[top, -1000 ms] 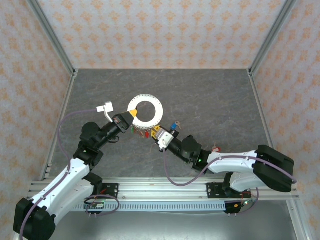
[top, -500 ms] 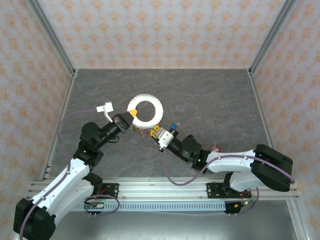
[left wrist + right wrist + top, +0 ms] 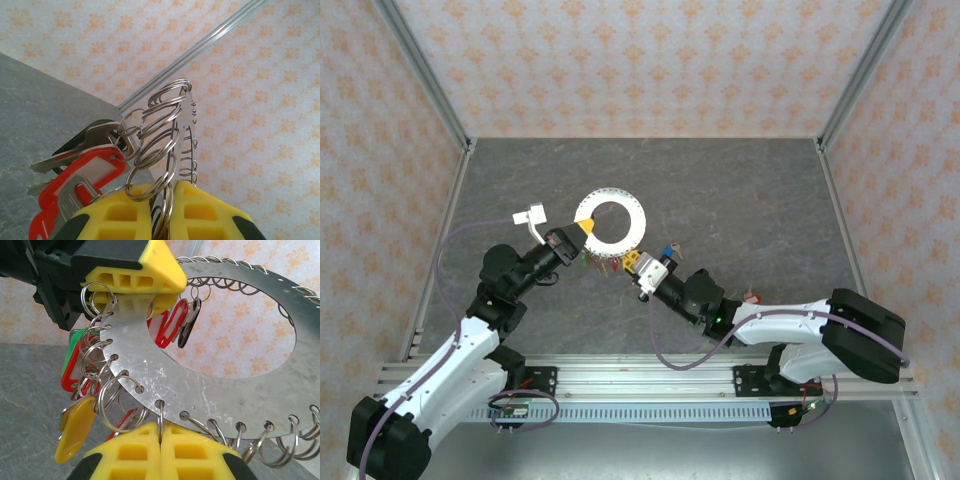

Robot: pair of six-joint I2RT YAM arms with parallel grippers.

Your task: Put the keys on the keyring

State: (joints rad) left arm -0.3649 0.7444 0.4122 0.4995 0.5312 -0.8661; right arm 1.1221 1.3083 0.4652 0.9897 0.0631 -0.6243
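Bright even light, faint shadows, sheen on keyring (image 3: pixel 200 392), soft near foreground

The keyring (image 3: pixel 636 226) (held aloft) bars the centre; free room over far table (image 3: pixel 740 190).

The keyring (image 3: pixel 634 225) was held tilted above the middle of the desk (image 3: pixel 760 190); the left fingers (image 3: pixel 586 228) clamped its left rim, reaching in from the left; the right fingers (image 3: pixel 632 262), closed together, pinched a small loop on its near edge; a bunch of keys (image 3: pixel 601 262) hung under the rim between the two; another key (image 3: pixel 669 250) lay on the desk just right of the right fingers; one more (image 3: pixel 752 296) lay farther right, beside the right arm (image 3: pixel 790 325).
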